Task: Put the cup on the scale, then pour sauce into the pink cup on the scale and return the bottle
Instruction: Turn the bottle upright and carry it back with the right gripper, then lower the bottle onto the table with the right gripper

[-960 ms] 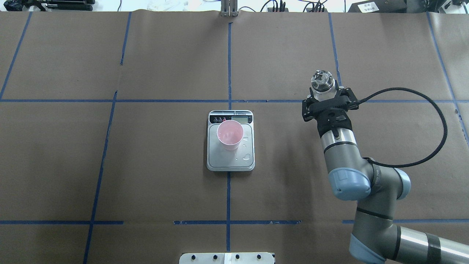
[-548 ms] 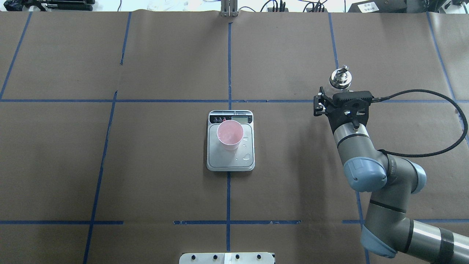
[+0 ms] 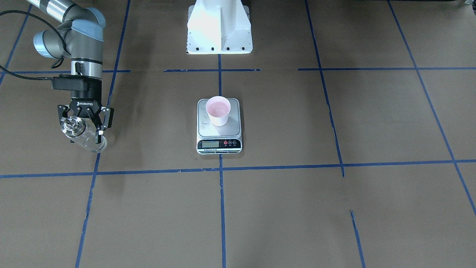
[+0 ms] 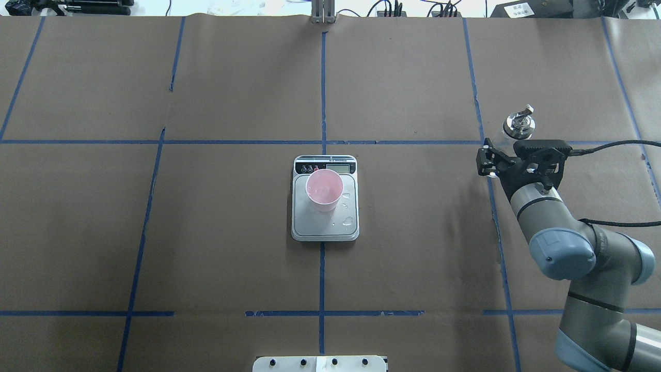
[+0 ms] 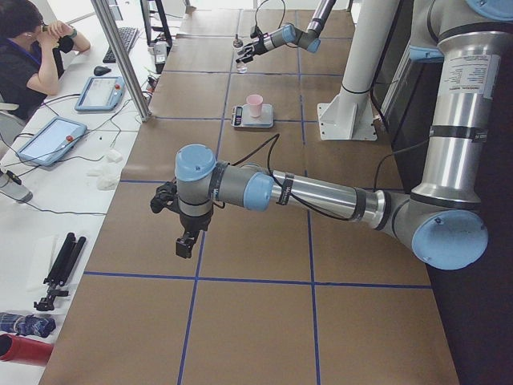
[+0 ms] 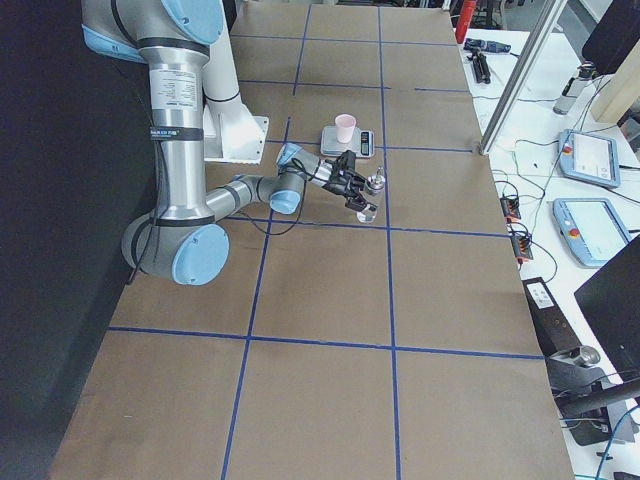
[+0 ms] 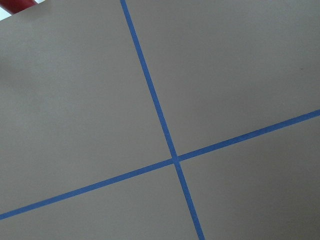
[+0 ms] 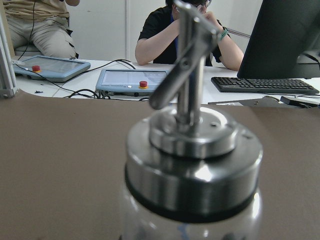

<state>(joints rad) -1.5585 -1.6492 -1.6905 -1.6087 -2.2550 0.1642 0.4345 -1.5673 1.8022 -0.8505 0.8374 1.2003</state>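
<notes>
Paper [image 4: 232, 248], brown with blue tape lines [image 4: 323, 77], covers the table [image 4: 413, 258]. At the near edge, in the middle, sits the robot's white base [image 4: 320, 363]. A bit farther in, at the middle of the table, lies the scale [image 4: 325, 227], right on the blue line that runs from the near edge to the far edge. Its black strip [image 4: 325, 167] with the little screen faces the far edge. A few clear drops [image 4: 349, 221] shine on the steel plate, on the side toward the right edge. The cup [image 4: 324, 188] stands upright on the far half of the plate, close to the black strip. It is pink inside and white outside.

Farther still, and well apart from the scale toward the right edge, is the right gripper [image 3: 84, 128]. Its fingers are closed around the bottle [image 3: 91, 142], gripping the glass body below the silver cap [image 4: 519, 123]. The thin spout [image 8: 187, 60] sticks up from the cap. The bottle's bottom is clear of the table.

The left gripper [image 5: 185, 243] hangs over the left end of the table, pointing down. It shows only from the side, so I cannot tell if its fingers are wide or narrow. Its camera sees paper, two crossing blue lines and a bit of something red in the top left corner.

Past the far edge, people [image 8: 175, 35] sit at a white desk [image 8: 50, 88] with tablets [image 8: 132, 81] and a keyboard [image 8: 265, 85].
</notes>
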